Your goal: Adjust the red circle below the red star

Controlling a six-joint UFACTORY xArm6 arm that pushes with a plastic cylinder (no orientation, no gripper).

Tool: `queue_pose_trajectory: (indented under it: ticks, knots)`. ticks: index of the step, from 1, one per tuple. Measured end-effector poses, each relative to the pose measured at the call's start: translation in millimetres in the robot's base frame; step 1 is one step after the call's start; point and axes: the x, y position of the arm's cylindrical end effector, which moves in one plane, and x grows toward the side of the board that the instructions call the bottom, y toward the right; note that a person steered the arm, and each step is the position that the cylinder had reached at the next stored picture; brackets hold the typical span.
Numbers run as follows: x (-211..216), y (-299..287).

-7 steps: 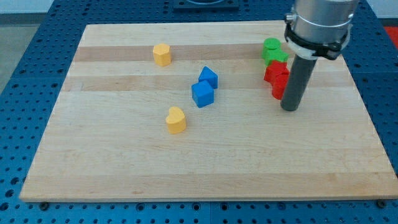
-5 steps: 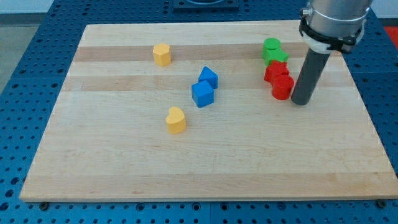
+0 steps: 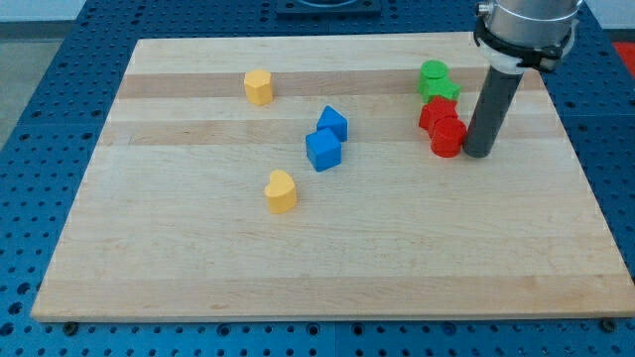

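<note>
The red circle lies on the wooden board at the view's right, touching the lower right of the red star. My tip stands right against the red circle's right side. The rod rises from there toward the view's top. Two green blocks, a circle and a star-like one, sit just above the red star.
Two blue blocks touch near the board's middle. A yellow block lies at the upper left and a yellow heart lies left of centre. The board rests on a blue perforated table.
My tip moved right from below the red circle, then up and slightly left to press against its right side. The red circle shifted a little to the left.
</note>
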Motion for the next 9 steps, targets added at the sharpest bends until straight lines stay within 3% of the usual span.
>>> queue_pose_trajectory:
  ticks: [4,6,9]
  knots:
    - [5.8,-4.9]
    - [36.3,-14.5]
    - [43.9,-130.8]
